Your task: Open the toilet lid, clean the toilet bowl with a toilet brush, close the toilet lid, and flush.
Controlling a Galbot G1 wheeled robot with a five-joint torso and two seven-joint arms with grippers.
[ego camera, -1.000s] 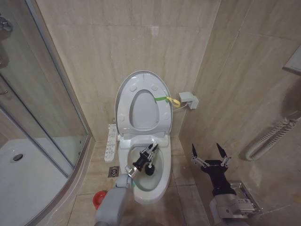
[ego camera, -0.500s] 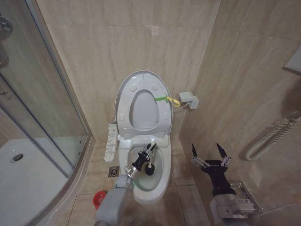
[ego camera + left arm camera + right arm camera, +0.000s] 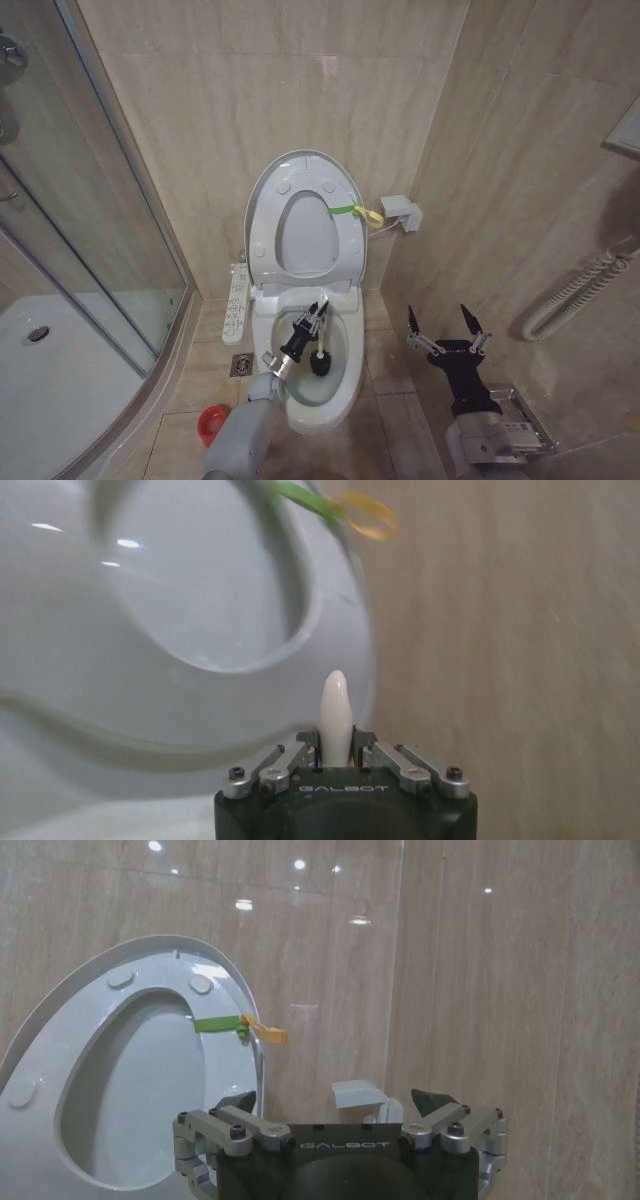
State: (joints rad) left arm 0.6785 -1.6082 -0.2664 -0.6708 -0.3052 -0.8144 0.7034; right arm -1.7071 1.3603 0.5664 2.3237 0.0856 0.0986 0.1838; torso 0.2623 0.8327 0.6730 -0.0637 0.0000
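Your left pincer [image 3: 312, 320] is above the toilet bowl [image 3: 345, 385], clamped tight around the thin white handle of the toilet brush [image 3: 320, 362], whose dark bristle head sits against the bowl's inner wall. The handle tip pokes up between the fingers [image 3: 290, 756] in the left wrist view. The toilet lid [image 3: 262, 205] stands upright against the wall, with the ring seat [image 3: 345, 245] raised against it. Your right pincer [image 3: 447, 322] hangs beside the toilet, spread wide and empty.
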